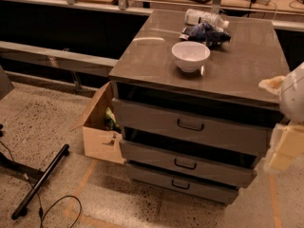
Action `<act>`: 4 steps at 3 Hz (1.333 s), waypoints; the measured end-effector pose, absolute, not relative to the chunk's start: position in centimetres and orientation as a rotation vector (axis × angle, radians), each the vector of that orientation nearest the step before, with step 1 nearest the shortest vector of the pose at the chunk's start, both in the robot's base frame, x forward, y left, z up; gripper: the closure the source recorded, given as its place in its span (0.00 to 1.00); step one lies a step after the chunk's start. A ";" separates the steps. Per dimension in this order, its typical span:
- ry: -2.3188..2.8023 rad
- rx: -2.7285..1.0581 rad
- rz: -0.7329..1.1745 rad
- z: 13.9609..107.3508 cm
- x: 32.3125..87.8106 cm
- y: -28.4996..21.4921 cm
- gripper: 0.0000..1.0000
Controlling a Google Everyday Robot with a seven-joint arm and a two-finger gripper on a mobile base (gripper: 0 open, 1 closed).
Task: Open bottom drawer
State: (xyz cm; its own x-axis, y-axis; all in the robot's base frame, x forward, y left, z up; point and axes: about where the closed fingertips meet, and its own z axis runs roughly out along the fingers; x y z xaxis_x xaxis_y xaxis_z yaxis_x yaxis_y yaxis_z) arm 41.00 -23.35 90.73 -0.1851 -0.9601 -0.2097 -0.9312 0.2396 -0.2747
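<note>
The grey cabinet (156,56) has three wide drawers. The bottom drawer (142,175) is the lowest and slimmest, with a small dark loop handle (180,185) at its centre. Its front sits a little behind the middle drawer's front (213,170). The top drawer (142,118) is taller, with its own handle (190,125). My gripper (284,148) shows as a cream block at the right edge of the camera view, below the white arm (294,96). It is beside the cabinet's right front corner, at about the height of the top and middle drawers, right of and above the bottom drawer's handle.
A white bowl (190,56) and a crumpled blue bag with a bottle (204,30) sit on the cabinet top. An open cardboard box (99,127) stands against the cabinet's left side. A black bar and cable (40,182) lie on the speckled floor at left.
</note>
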 end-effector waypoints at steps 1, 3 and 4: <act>2.171 -1.719 -0.106 83.5 39.2 -24.6 0.00; 2.147 -1.735 -0.145 75.6 40.2 -25.5 0.00; 2.152 -1.740 -0.139 75.8 40.0 -25.5 0.00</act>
State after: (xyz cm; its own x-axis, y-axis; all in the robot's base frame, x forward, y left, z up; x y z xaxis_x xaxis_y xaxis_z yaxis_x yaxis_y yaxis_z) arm 40.00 -25.50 75.75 -0.1700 -0.9604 -0.2208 -0.9240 0.2332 -0.3030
